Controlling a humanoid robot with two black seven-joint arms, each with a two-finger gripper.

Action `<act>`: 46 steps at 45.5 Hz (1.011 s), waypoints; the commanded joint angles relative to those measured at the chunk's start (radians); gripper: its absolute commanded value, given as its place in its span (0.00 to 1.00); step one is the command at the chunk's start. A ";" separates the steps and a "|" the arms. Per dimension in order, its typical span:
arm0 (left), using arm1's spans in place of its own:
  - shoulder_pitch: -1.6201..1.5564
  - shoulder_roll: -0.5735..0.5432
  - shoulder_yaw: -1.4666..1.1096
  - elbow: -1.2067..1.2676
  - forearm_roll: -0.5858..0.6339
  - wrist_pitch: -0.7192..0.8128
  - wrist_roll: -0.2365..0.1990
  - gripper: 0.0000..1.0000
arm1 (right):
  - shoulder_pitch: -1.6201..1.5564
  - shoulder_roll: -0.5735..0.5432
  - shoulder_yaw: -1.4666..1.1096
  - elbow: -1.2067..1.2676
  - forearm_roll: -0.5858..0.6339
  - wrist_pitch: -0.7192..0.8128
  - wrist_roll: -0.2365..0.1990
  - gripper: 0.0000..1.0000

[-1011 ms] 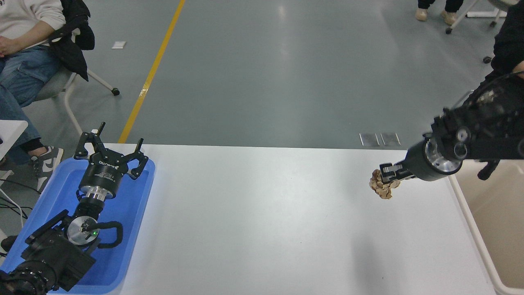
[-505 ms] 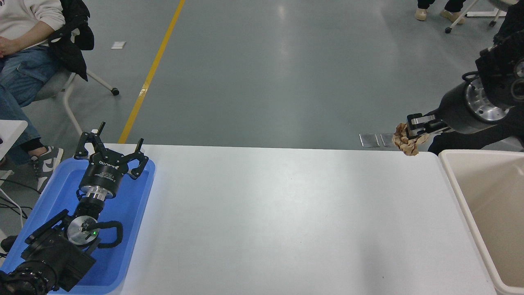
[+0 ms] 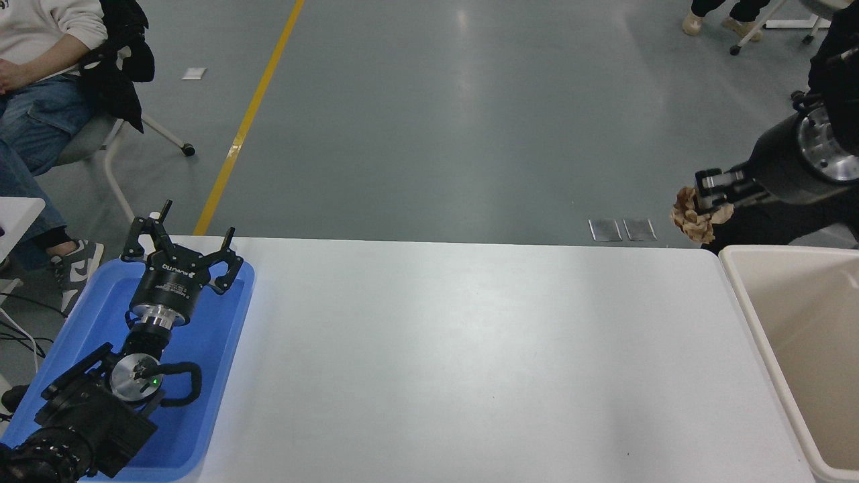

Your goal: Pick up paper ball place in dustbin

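Right tool (image 3: 706,199) of mine is pinched shut on the paper ball (image 3: 692,219), with the wad caught between the fingertips and most of it hanging below and to the left of them. I hold it in the air, beyond the far edge of the desk (image 3: 470,349) and just off the far left corner of the dustbin (image 3: 751,322), not yet over its opening. My left tool (image 3: 181,251) is parked at the lower left over the blue tray (image 3: 221,376), fingers spread, holding nothing.

As I judge it, the ball will handle as something very light and soft. Crumpled paper gives under pressure, so a firm pinch only squashes it further and does it no harm; there is nothing fragile to protect. Its creased surface should offer the fingertips plenty to bite on, so I would not expect slipping the way a smooth thing slips. The weak point is that my hold sits near the top of the wad, not across its middle, so a loose fold could pull free if I swing sharply. A grip through the thickest part would be surer.

Being so light, it may also drift or bounce when let go. I would want it well inside the beige rim, above the smooth inner walls, before I spread the fingers.
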 commanded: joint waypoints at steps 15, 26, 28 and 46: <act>0.000 0.000 0.000 0.000 0.000 0.000 0.000 1.00 | -0.777 -0.042 0.120 -0.769 0.147 -0.137 -0.008 0.00; 0.000 0.000 0.000 0.000 0.000 0.000 0.000 1.00 | -0.967 -0.014 0.136 -0.888 0.270 -0.285 -0.028 0.00; 0.000 0.000 0.000 0.000 0.000 0.000 0.000 1.00 | -0.998 -0.005 0.155 -0.907 0.282 -0.315 -0.035 0.00; 0.000 0.000 0.000 0.000 0.000 0.000 0.000 1.00 | -1.313 0.134 0.468 -1.165 0.341 -0.440 -0.097 0.00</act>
